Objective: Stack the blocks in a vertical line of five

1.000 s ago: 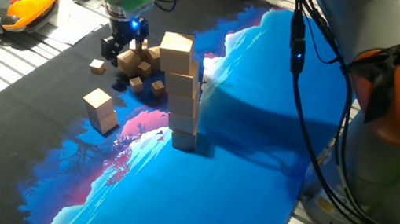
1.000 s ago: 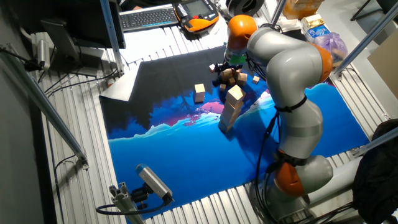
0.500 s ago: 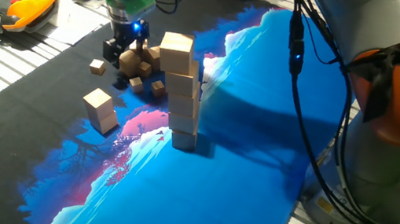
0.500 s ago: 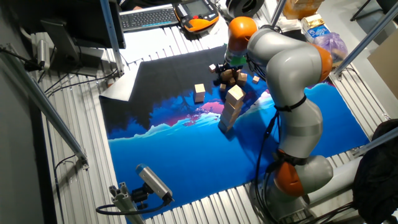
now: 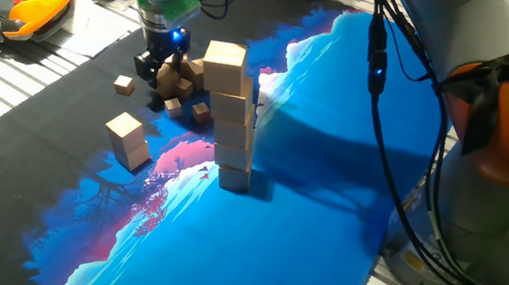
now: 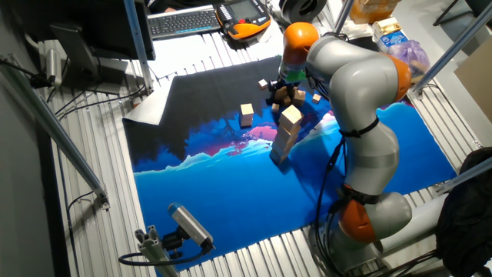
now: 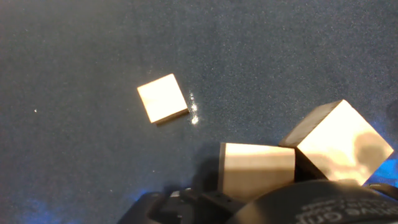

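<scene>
Blocks tower (image 5: 236,120) stood centre frame on my worktop (image 5: 331,174); fingers (image 5: 160,66) sat over the loose pile (image 5: 182,86) at upper left, apparently closing on one block (image 7: 256,171). Risk I saw: neighbour cube (image 7: 339,140) touched it, could drag along or skew the grasp.

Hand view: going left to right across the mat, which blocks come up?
Small flat-lying block → block at the pincer's edge → tilted block touching it on the right.
</scene>
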`<state>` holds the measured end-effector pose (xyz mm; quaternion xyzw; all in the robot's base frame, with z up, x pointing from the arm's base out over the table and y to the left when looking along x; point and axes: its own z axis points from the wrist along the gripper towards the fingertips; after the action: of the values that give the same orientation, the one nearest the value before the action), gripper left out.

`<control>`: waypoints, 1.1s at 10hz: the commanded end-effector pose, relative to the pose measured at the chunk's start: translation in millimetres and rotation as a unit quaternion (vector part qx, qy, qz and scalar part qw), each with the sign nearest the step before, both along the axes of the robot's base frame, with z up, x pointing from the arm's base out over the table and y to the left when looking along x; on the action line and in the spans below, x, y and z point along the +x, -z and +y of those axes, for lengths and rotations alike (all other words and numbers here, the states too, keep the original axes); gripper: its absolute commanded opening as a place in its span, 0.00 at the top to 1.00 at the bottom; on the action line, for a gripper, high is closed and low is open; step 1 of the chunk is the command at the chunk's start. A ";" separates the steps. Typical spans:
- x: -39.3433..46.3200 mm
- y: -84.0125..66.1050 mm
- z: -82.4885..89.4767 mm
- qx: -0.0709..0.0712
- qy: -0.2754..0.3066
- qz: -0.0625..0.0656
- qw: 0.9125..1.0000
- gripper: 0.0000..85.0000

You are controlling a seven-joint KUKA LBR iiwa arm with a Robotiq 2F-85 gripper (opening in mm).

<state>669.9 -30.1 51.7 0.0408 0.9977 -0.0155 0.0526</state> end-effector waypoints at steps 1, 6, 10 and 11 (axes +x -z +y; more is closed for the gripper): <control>1.2 -0.9 0.1 -0.004 -0.005 0.002 1.000 0.40; 0.9 -0.4 -2.7 0.005 -0.039 0.009 0.999 0.80; -4.8 -26.7 14.0 0.028 -0.023 0.024 0.999 1.00; -9.4 -47.9 23.0 0.031 -0.008 0.035 0.999 1.00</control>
<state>659.4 -6.7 89.9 0.0364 0.9991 0.0132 0.0145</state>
